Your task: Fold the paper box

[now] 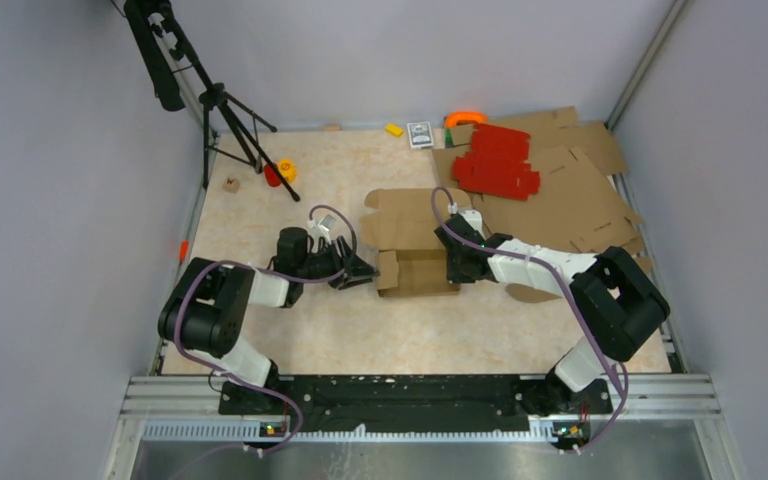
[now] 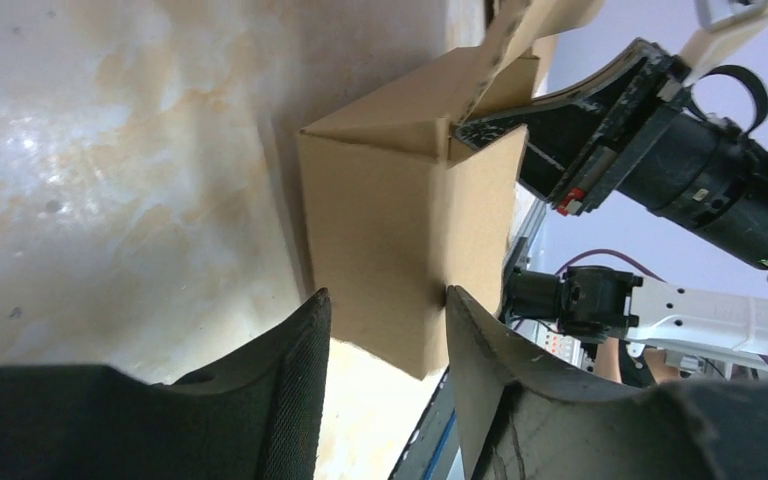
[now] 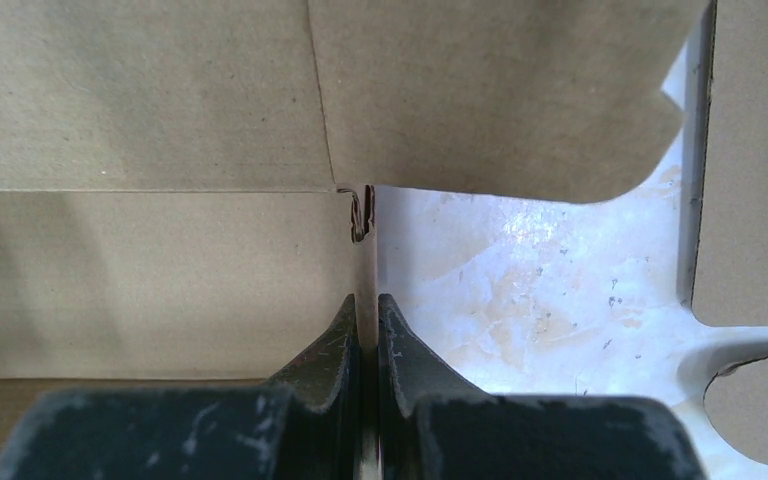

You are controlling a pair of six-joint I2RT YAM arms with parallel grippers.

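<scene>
paper box [image 1: 415, 250]: middle of table [image 1: 360, 340]; near section raised, far panel flat.
axis of raised section: left to right, one arm at each end.
right gripper [image 3: 365, 315]: at right end, pinched tight on a thin upright wall.
left gripper [image 2: 385, 345]: at left end, fingers [image 2: 285, 390] apart, end panel ahead of them; contact not certain.
nearer arm: neither; both at the box.
probable next move: closing left fingers on end panel, folding against right-hand hold.
surroundings: brown sheets [image 1: 570, 200] and red sheets [image 1: 495, 160] at far right.
</scene>
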